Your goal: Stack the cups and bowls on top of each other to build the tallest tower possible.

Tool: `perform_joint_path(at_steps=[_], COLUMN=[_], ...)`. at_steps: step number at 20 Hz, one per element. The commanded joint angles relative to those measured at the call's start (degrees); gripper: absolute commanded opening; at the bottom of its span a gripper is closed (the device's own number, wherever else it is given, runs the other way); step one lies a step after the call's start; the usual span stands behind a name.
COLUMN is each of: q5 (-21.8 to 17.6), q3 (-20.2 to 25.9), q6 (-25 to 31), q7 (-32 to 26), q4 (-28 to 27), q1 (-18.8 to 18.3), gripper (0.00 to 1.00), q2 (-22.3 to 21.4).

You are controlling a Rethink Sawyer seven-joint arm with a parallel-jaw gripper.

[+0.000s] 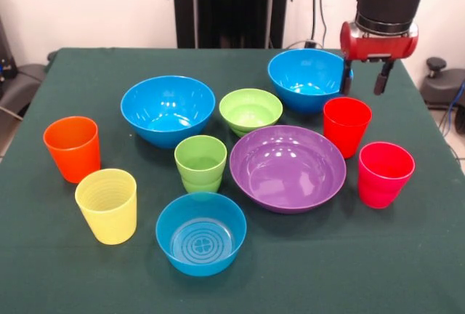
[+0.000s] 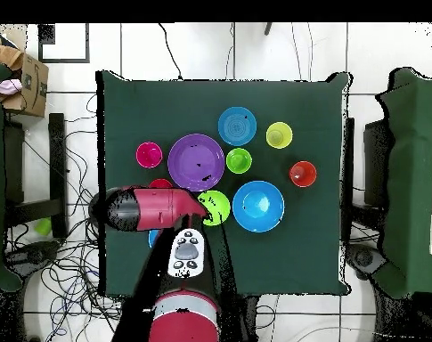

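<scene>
My gripper [image 1: 363,80] is open and empty. It hangs above the red cup [image 1: 346,125], at the right rim of a large blue bowl [image 1: 309,78]. The pinkish-red cup [image 1: 385,174] stands to the right of the wide purple bowl [image 1: 288,167]. The second large blue bowl [image 1: 168,109], the small green bowl [image 1: 251,109], the light green cup [image 1: 200,163] and the small blue ringed bowl [image 1: 201,234] stand mid-table. The orange cup [image 1: 72,148] and yellow cup [image 1: 107,205] stand at the left. All stand apart and upright; no tower stands. In the overhead view the arm [image 2: 152,207] hides the gripper.
The table has a dark green cloth [image 1: 73,81]. The black pedestal [image 1: 232,5] stands at its far side. In the overhead view a cardboard box [image 2: 23,85] sits off the table's corner and cables [image 2: 68,267] lie on the floor around the base.
</scene>
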Motion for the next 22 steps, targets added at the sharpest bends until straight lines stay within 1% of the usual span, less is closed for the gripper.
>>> perform_joint_path(at_steps=[1,10,15,18,22], q5=[1.3,0.9,1.4,2.8,3.9], q3=[1.2,1.3,1.2,0.3,-1.0], q6=[-1.8,-2.0,1.3,5.4,9.7], q7=[11.1,11.6,11.5,13.4,15.4], q4=[-1.2,-1.7,-1.5,-0.4,0.2], q1=[1.4,1.3,1.3,2.9,4.8], gripper=[1.00,1.00,1.00,1.00,1.00], q2=[2.5,2.8,0.8,-2.3,-5.1])
